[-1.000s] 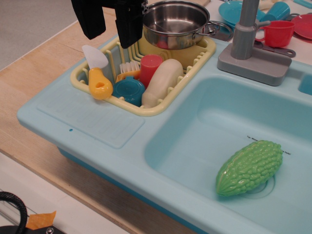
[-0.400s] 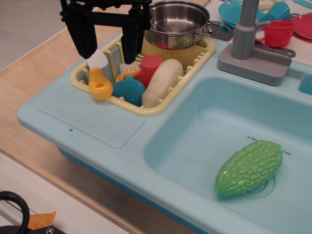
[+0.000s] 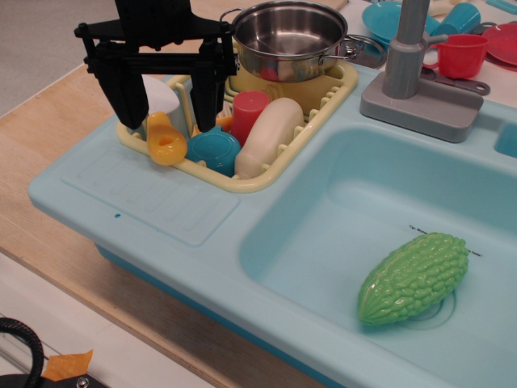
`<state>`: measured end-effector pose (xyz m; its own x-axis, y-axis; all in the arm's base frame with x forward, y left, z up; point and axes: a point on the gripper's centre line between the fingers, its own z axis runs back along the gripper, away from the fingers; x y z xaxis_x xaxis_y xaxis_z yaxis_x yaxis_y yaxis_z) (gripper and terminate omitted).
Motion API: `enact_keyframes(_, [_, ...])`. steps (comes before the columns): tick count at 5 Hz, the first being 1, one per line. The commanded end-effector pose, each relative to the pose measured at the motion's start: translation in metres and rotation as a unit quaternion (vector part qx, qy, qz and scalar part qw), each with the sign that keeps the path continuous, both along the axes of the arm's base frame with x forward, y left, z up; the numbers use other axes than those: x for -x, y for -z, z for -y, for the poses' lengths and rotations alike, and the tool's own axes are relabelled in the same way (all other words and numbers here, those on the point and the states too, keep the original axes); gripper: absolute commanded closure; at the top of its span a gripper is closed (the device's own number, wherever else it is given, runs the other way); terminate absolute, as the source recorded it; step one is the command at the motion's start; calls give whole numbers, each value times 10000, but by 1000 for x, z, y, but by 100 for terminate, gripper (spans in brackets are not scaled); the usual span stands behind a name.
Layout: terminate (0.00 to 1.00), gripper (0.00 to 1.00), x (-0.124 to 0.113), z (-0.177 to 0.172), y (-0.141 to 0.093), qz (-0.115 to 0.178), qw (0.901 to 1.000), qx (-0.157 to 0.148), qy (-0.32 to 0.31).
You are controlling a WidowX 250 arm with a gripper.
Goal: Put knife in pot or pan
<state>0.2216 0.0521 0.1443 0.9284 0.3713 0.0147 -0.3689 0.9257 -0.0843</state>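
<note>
The knife point(image 3: 164, 139) lies in the yellow dish rack point(image 3: 266, 174). Its yellow-orange handle with a round hole points toward the front. Its white blade is mostly visible between my gripper's fingers. My black gripper point(image 3: 166, 103) is open and hangs low over the knife, one finger on each side of it. The left finger point(image 3: 128, 95) stands at the rack's left rim; the right finger point(image 3: 205, 97) stands by the red cylinder. The shiny steel pot point(image 3: 289, 38) sits at the back of the rack, right of my gripper, and looks empty.
The rack also holds a red cylinder point(image 3: 248, 113), a teal cup point(image 3: 213, 150) and a cream piece point(image 3: 267, 136). A grey faucet point(image 3: 412, 73) stands at the right. A green bitter gourd point(image 3: 414, 277) lies in the sink basin point(image 3: 339, 210). A red cup point(image 3: 461, 55) and teal plates are at the back.
My gripper has moved down and to the left, from above the back of the rack to straddling the knife. The knife and pot have not moved.
</note>
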Motion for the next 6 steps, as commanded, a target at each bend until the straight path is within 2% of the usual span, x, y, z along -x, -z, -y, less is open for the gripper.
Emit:
enact_keyframes(1, [0,0,1,-8,2,188,9997,93,-137])
enact_keyframes(4, [0,0,-5,-22,25,198,9991,343,-119])
enact_keyframes(5, [0,100,-4,-22,30,282,9989,347,-154])
enact_keyframes(6, [0,100,-3,-20,32,348,9987,357,-141])
